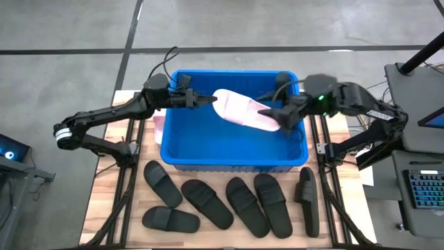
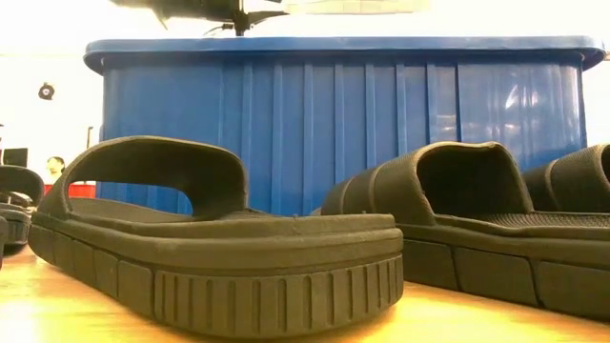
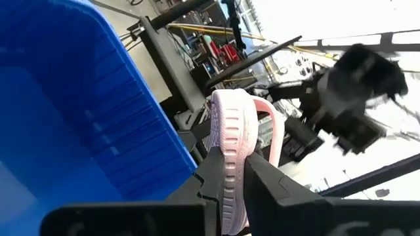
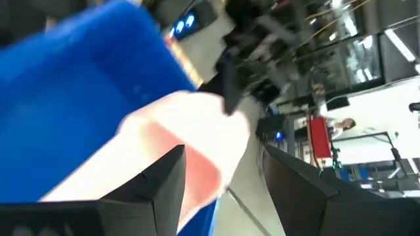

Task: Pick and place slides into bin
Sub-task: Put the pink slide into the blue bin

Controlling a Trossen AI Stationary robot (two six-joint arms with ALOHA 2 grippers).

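High view: six black slides (image 1: 207, 203) at six o'clock of the bin (image 1: 234, 157); one pink slide (image 1: 239, 110) above it, left end effector (image 1: 210, 101) clamped on it, right end effector (image 1: 275, 115) open near its other end.

Wooden table (image 1: 111, 201) bears blue bin (image 1: 232, 163) and black slides (image 1: 208, 203).

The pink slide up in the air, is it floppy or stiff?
Probably fairly stiff: the pale pink rubber slide spans straight over the bright blue plastic bin, barely sagging. Likely light, since the left gripper pinches only its edge. Its ribbed edge probably resists slipping.
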